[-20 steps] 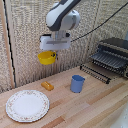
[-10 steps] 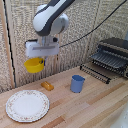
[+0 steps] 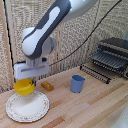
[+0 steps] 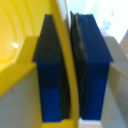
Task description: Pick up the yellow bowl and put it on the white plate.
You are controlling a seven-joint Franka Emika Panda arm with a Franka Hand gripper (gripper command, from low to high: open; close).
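The yellow bowl (image 3: 24, 87) hangs in my gripper (image 3: 30, 82), held by its rim, just above the far part of the white plate (image 3: 27, 107) at the exterior view's left. The bowl does not touch the plate yet. In the wrist view the two dark-blue fingers (image 4: 92, 65) are clamped on the thin yellow rim (image 4: 67, 60), one on each side. The white boxy gripper head sits directly over the bowl.
A small orange block (image 3: 47, 86) lies on the wooden table just beside the plate. A blue cup (image 3: 77, 83) stands further toward the exterior view's right. A black toaster oven with its wire rack (image 3: 110, 57) pulled out stands at the back right.
The arm has carried the yellow bowl toward the exterior view's left and downward, from high above the table to just over the white plate.
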